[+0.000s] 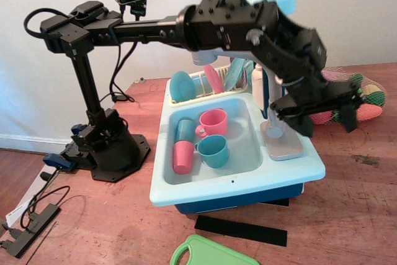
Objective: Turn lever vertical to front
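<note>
We see gripper [325,118] fingers spread wide right of tap base [275,130]; lever hidden, turn apparently undone.

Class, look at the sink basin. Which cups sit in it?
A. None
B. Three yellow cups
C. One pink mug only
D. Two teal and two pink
D: the basin holds a pink mug, a teal mug, a tall teal cup and a pink cup.
</note>
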You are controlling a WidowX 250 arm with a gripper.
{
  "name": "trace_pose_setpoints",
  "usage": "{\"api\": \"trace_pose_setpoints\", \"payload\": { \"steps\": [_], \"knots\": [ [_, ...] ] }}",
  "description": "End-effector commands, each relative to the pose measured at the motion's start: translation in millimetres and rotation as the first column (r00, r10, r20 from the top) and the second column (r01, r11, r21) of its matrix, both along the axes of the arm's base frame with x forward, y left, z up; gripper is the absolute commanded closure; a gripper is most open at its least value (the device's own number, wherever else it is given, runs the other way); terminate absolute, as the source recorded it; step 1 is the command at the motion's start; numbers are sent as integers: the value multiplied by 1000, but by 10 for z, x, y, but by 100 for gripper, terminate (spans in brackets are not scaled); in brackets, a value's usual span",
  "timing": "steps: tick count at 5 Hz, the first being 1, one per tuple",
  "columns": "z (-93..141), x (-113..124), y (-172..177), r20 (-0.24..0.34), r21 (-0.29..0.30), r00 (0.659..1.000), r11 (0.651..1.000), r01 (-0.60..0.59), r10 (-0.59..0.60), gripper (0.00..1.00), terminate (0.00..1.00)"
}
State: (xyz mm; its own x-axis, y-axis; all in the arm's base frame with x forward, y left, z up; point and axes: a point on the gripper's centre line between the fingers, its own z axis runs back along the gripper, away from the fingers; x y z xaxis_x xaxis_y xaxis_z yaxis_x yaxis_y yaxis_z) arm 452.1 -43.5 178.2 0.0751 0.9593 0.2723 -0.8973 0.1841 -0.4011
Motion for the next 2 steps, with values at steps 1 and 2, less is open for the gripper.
{"api": "trace_pose_setpoints", "payload": {
  "steps": [1,2],
  "knots": [
    [401,-262,214,93,-17,995,999,-27,28,0,0],
    [359,-414,275,101,-24,994,999,-34,36,0,0]
  ]
}}
